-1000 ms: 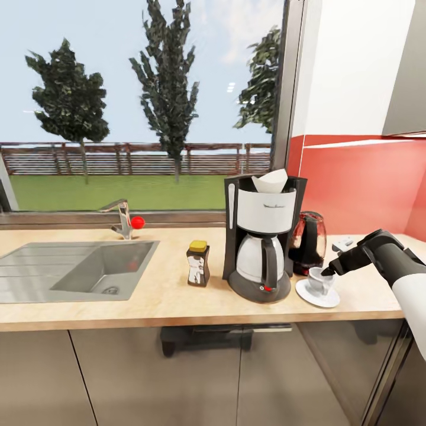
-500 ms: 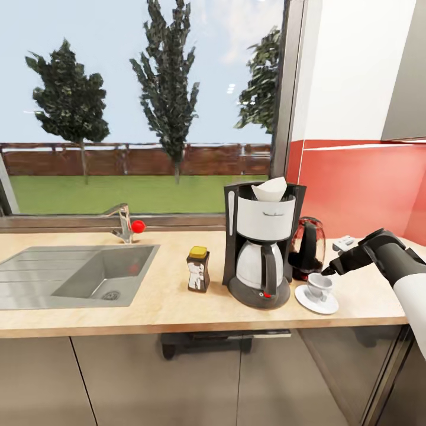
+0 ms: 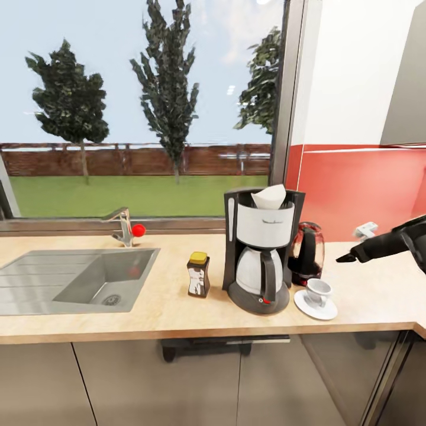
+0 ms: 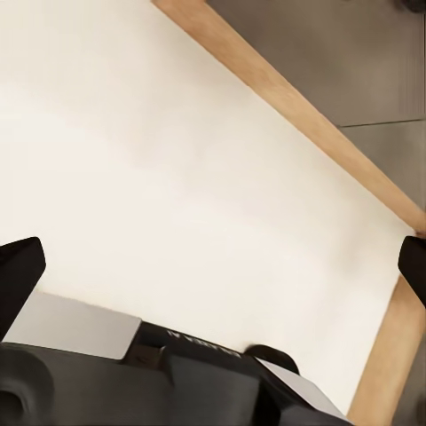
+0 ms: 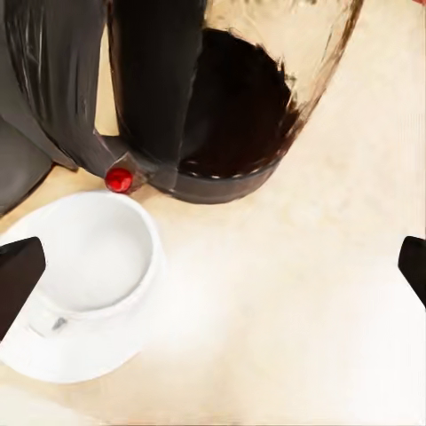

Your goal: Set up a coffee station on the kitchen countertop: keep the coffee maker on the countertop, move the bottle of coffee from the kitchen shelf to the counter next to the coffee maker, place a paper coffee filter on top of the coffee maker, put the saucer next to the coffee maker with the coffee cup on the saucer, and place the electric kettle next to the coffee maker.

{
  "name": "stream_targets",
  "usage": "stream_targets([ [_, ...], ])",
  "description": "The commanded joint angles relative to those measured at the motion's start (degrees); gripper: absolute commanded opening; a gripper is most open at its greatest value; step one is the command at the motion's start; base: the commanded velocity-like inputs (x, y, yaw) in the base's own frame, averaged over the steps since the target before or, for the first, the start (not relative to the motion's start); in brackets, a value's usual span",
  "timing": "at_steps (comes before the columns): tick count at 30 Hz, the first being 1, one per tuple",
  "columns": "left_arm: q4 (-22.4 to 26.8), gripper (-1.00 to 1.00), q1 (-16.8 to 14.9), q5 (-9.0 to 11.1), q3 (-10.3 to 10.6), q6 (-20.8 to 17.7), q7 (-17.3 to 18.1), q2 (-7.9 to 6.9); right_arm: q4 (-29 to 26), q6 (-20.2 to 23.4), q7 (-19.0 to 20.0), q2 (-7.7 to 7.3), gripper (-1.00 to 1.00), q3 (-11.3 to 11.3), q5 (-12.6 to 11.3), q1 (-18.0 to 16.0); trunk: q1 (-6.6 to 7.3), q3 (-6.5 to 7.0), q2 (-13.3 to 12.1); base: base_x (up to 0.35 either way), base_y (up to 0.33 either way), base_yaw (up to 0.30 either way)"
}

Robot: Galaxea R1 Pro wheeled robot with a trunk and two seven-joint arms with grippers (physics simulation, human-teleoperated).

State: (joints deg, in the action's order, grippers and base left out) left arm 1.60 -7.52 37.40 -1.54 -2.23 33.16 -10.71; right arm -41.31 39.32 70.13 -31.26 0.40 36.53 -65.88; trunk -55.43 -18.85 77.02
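Since the right wrist view has my fingertips (image 5: pixel 16 271) sitting at opposite edges of the picture with bare counter between them, I'd call the right gripper (image 3: pixel 347 258) spread wide and carrying nothing. In the head view it hangs above the countertop (image 3: pixel 177 307), off to the side of the coffee cup (image 3: pixel 319 290) and clear of it. The left gripper (image 4: pixel 213 266) looks the same, tips far apart, nothing held, over a pale flat surface with a wood edge.

From here the station looks done to me, so the step is just backing out clean. I'd lift before swinging away so the arm doesn't clip anything.

The cup sits upright on the saucer (image 3: pixel 313 308), both smooth glossy white, the saucer a flat disc wider than the cup. Right behind them is the electric kettle (image 3: pixel 308 251), rounded clear glass with a dark inside, black base and a little red switch. It's just beside the coffee maker (image 3: pixel 261 251), a tall boxy black machine with a white panel and pale carafe. The paper coffee filter (image 3: pixel 269 196) pokes out the top as a white folded cone. The bottle of coffee (image 3: pixel 198 274) stands on the other side, 1 dark jar with a yellow lid.
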Motion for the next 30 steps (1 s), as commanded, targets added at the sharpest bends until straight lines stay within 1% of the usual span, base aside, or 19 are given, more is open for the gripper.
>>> stream_targets([
  [1,0.0,1.00,0.0,0.1,-0.1,-0.2,0.2,-0.01,-0.9,0.5,1.6,-0.82,1.00,0.0,0.3,0.0,0.23,0.11,-0.4,0.000,0.000,0.000],
  [2,0.0,1.00,0.0,0.1,-0.1,-0.2,0.2,-0.01,-1.3,0.5,2.2,-1.21,1.00,0.0,0.3,0.0,0.23,0.11,-0.4,0.000,0.000,0.000],
  [3,0.0,1.00,0.0,0.1,-0.1,-0.2,0.2,-0.01,-2.1,0.6,3.8,-2.11,1.00,-0.1,0.2,0.0,0.23,0.11,-0.4,0.000,0.000,0.000],
  [4,0.0,1.00,0.0,0.1,-0.1,-0.2,0.2,-0.01,-2.4,0.6,4.4,-2.32,1.00,-0.3,0.2,0.0,0.23,0.11,-0.4,0.000,0.000,0.000],
  [6,0.0,1.00,0.0,0.1,-0.1,-0.2,0.2,-0.01,-3.3,0.6,5.9,-2.85,1.00,-2.4,0.2,0.0,0.23,0.11,-0.4,0.000,0.000,0.000],
  [7,0.0,1.00,0.0,0.1,-0.1,-0.2,0.2,-0.01,-4.0,0.5,7.1,-3.14,1.00,-6.3,0.2,0.0,0.23,0.11,-0.4,0.000,0.000,0.000],
  [8,0.0,1.00,0.0,0.1,-0.1,-0.2,0.2,-0.01,-4.4,0.4,7.9,-3.29,1.00,-9.2,0.2,0.0,0.23,0.11,-0.4,0.000,0.000,0.000],
  [9,0.0,1.00,0.0,0.1,-0.1,-0.2,0.2,-0.01,-4.5,0.3,8.2,-3.33,1.00,-10.3,0.2,0.0,0.23,0.11,-0.4,0.000,0.000,0.000],
  [11,0.0,1.00,0.0,0.1,-0.1,-0.2,0.2,-0.01,-4.6,0.3,8.5,-3.35,1.00,-11.3,0.2,0.0,0.23,0.11,-0.4,-0.018,0.000,0.000],
  [15,0.0,1.00,0.0,0.1,-0.1,-0.2,0.2,0.01,-4.7,0.2,8.8,-3.36,1.00,-12.1,0.1,0.0,0.23,0.11,-0.4,-0.199,0.000,0.000],
  [22,0.0,1.00,0.0,0.1,-0.1,-0.2,0.2,0.36,-4.7,0.2,8.9,-3.36,1.00,-12.3,0.0,0.0,0.23,0.11,-0.4,-0.291,0.000,0.000],
  [28,0.0,1.00,0.0,0.1,-0.1,-0.2,0.2,0.42,-4.5,0.2,8.9,-3.36,1.00,-12.4,0.0,0.0,0.23,0.11,-0.4,-0.081,0.000,0.000],
  [30,0.0,1.00,0.0,0.1,-0.1,-0.2,0.2,0.43,-4.3,0.2,8.9,-3.31,1.00,-12.4,0.0,0.0,0.23,0.11,-0.4,-0.221,0.000,0.000],
])
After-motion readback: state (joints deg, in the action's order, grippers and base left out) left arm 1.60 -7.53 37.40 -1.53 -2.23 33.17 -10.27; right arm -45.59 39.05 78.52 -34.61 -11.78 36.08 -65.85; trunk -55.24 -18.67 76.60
